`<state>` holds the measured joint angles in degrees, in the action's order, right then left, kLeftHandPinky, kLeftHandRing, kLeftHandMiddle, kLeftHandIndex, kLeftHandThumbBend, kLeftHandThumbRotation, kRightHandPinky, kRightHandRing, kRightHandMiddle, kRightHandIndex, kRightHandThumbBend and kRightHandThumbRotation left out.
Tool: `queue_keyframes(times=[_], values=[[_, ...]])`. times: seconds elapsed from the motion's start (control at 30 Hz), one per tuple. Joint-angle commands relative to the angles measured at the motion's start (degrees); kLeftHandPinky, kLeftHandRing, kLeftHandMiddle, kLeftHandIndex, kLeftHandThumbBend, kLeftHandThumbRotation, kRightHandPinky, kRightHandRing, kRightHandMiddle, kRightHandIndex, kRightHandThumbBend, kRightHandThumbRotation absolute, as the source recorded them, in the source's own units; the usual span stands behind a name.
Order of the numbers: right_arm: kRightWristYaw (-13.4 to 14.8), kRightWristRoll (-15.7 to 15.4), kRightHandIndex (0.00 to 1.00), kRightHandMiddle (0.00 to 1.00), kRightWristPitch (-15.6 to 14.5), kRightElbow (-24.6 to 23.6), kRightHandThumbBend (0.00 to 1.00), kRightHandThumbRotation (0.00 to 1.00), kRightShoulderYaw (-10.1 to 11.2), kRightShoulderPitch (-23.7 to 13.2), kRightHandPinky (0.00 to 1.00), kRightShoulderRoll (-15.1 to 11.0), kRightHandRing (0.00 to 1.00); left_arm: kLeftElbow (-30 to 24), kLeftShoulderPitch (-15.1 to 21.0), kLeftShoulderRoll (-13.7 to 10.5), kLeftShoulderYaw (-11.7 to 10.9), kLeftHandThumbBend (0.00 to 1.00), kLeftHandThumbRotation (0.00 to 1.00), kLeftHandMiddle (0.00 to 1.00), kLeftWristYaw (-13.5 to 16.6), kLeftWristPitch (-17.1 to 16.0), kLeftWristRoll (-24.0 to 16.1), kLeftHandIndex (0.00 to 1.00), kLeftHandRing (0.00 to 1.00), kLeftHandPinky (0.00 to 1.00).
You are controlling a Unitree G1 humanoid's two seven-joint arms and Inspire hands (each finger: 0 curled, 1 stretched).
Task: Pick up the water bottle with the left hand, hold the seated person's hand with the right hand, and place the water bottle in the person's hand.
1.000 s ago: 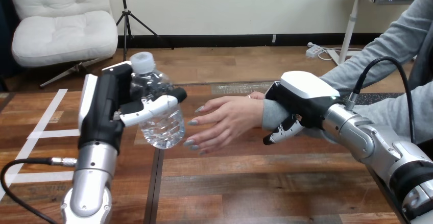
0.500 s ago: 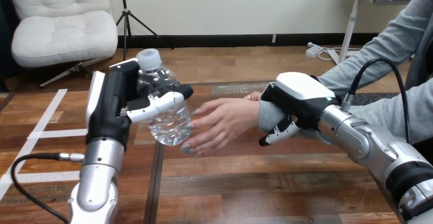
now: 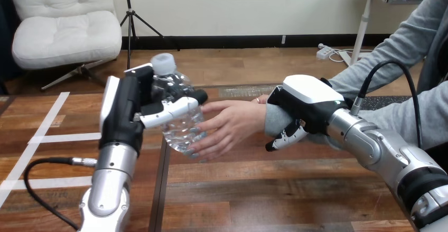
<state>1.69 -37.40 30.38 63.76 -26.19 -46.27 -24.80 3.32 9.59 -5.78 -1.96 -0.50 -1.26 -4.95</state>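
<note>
Nearest, the wooden table [image 3: 264, 189] runs under both silver forearms. The left hand [image 3: 126, 113] stands upright above the boards, its thumb and fingers curled round the water bottle [image 3: 182, 129], which hangs clear of the table and leans a little, its white cap [image 3: 162, 62] rising above the hand's top. The grip sits on the bottle's upper body; the lower half sticks out bare below the thumb.

Just beyond the thumb side of that hand, the person's hand [image 3: 232, 125] reaches in, palm turned toward the bottle, with its fingertips at the bare lower half and seemingly touching it. Behind that palm, the right hand [image 3: 305, 101] lies over the person's wrist at the sleeve cuff, its fingers curled down and under, so it looks clasped round the wrist.

The bottle is clear, thin plastic, probably light, though how much water it holds cannot be told. Walls like that give under a squeeze and are smooth enough to slip, so the safest hold is a firm but modest wrap round the ribbed middle. The person's palm will want the lower body settled fully against it before the left hand lets go.
</note>
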Motion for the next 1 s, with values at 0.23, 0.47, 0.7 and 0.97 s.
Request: queue_keyframes(times=[0.23,0.47,0.7,0.97], values=[[0.9,0.79,0.28,0.27,1.77,-3.42,0.7,0.0,1.29,-6.84,0.16,0.26,0.21,1.24,6.72,0.4,2.1,0.64,0.0,0.39,0.04,-3.27,-0.79,0.4,0.36,0.31],[0.6,0.78,0.28,0.27,1.09,-3.69,0.7,0.0,1.34,-6.8,0.16,0.41,0.21,1.88,7.34,0.55,2.81,0.66,0.0,0.4,-0.08,-3.16,-1.08,0.4,0.36,0.31],[0.73,0.73,0.27,0.27,1.11,-3.38,0.69,0.0,1.32,-6.85,0.16,0.55,0.21,2.77,7.87,1.32,3.17,0.65,0.0,0.4,-1.04,-3.47,0.14,0.4,0.36,0.31],[0.67,0.85,0.28,0.27,1.25,-3.77,0.7,0.0,1.43,-6.69,0.16,0.56,0.21,2.6,8.08,1.86,3.86,0.65,0.0,0.4,-1.15,-2.24,0.35,0.4,0.36,0.31]])
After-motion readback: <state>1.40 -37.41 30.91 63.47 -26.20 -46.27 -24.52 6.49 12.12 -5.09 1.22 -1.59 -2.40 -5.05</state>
